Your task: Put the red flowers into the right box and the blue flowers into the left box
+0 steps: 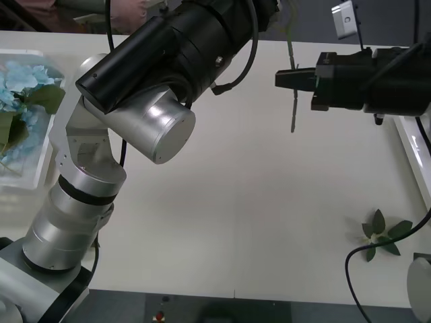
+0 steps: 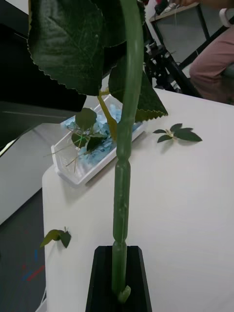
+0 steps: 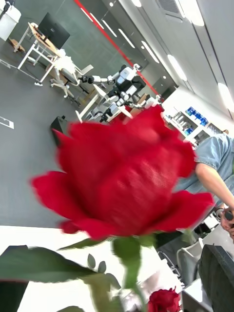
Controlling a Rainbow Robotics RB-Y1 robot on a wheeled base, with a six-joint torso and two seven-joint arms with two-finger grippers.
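I can read no writing anywhere. At the left edge of the front view, my left box [image 1: 42, 165] holds the blue flowers [image 1: 20, 77] with their green leaves. My right gripper [image 1: 286, 79], at upper right of that view, has its black fingers clamped together on a thin green stem [image 1: 294, 111]. A red rose [image 3: 122, 183] sits close before my left wrist; my left fingers are open. A loose leaf sprig [image 1: 380, 232] lies on the white table [image 1: 256, 202] at lower right.
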